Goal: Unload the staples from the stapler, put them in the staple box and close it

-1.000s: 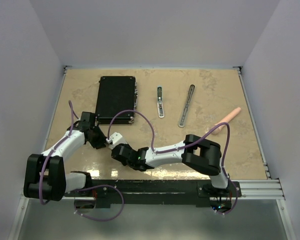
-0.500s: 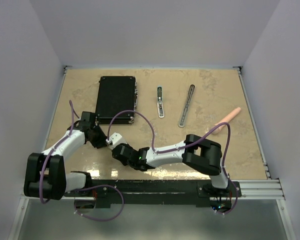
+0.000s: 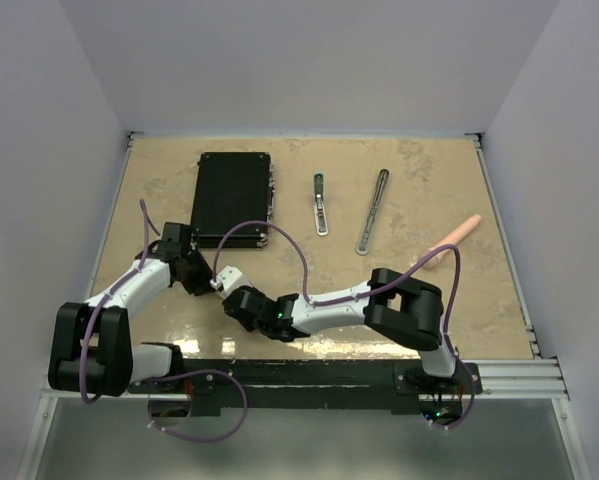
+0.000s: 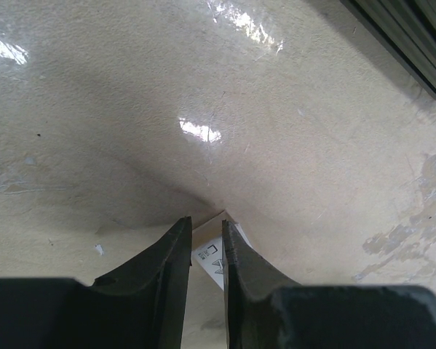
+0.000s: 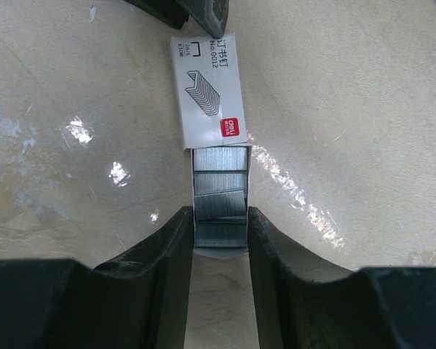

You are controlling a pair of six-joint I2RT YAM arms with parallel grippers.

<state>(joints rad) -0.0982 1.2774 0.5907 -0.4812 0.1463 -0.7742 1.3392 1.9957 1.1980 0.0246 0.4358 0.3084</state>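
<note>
1. We see the stapler (image 3: 321,205) lying as two bars on the far tabletop (image 3: 429,190), well apart from both arms
2. White sleeve (image 5: 207,87): our left pincer (image 4: 207,225) is resting against its left end
3. Drawer (image 5: 219,250): half out of the sleeve, with our right pincer (image 5: 219,211) clamped on its sides
4. The staples (image 5: 220,193) fill the drawer in strips; we judge they are being boxed, so next we push the drawer in straight
</note>
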